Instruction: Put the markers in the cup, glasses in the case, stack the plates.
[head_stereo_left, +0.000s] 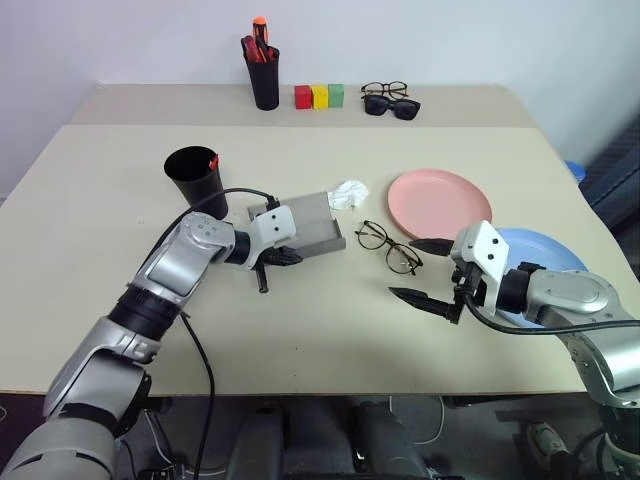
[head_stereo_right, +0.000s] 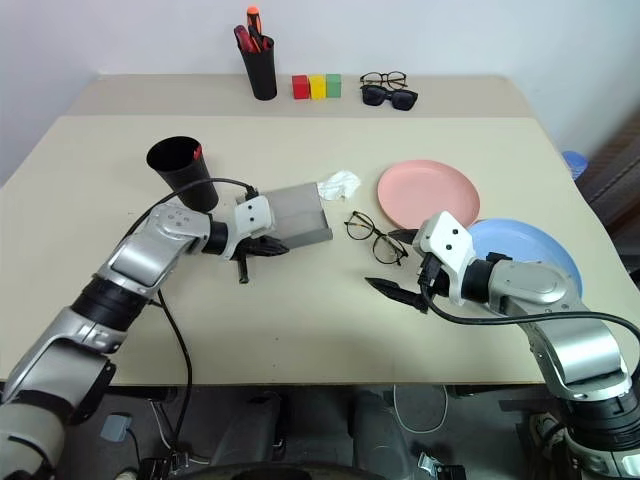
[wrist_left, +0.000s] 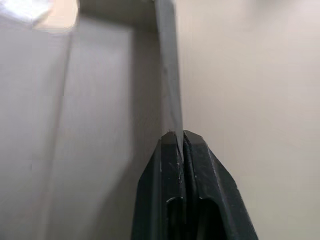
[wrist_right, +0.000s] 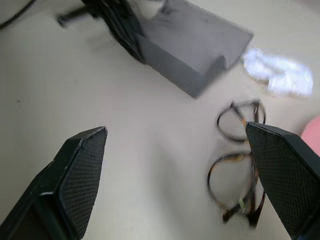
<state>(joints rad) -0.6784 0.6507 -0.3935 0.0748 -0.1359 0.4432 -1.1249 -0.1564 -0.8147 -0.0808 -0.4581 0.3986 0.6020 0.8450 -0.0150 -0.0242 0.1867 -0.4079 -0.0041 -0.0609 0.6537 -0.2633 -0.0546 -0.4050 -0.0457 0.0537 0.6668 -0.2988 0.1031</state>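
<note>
Left eye view, starting at my left: the black cup (head_stereo_left: 193, 176) stands on the table (head_stereo_left: 90, 230) with the red tip of a marker (head_stereo_left: 213, 161) showing at its rim. Just to its right, my left gripper (head_stereo_left: 283, 256) has its two fingers pressed together on the thin near edge of the grey case (head_stereo_left: 312, 220), which lies open; my left wrist view shows that edge pinched between the black fingers (wrist_left: 167, 175). A crumpled white cloth (head_stereo_left: 348, 194) sits at the case's far right corner. Next come the wire-framed glasses (head_stereo_left: 387, 247), lying on the table between the case and my right gripper (head_stereo_left: 428, 272), apart from both. That gripper holds nothing, its fingers spread wide, one fingertip reaching over the glasses in the right wrist view. Beyond it lies the pink plate (head_stereo_left: 440, 203), and to its right the blue plate (head_stereo_left: 545, 262), partly behind my right arm; the two plates lie side by side, not stacked.
</note>
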